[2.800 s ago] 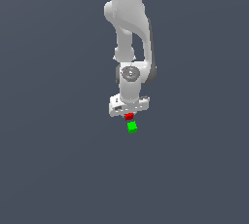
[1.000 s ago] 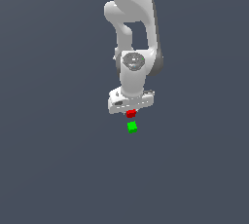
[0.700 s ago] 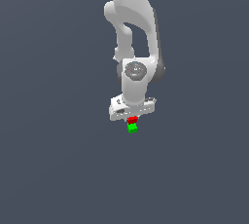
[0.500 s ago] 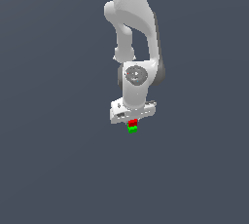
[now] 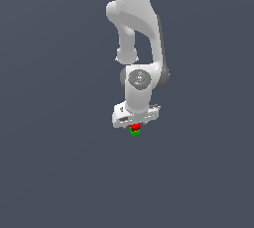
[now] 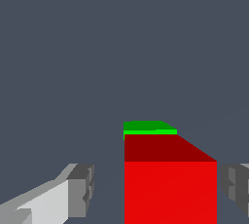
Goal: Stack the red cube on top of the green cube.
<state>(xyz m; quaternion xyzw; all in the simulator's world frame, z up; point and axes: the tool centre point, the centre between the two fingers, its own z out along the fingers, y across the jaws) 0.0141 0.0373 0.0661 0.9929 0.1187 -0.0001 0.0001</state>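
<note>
Two cubes stacked, lower centre | red cube (image 5: 134,127) sits on green cube (image 5: 134,133), offset so a green edge shows | claw (image 5: 135,123) spread, fingers clear of red, holding nothing

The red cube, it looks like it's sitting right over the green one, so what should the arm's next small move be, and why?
Probably lift straight up. In the wrist view both fingers stand apart from the red cube, with gaps on each side, so the gripper looks open. The green cube peeks out directly beyond the red one, and the exterior view shows red atop green, so the stack seems placed.
</note>
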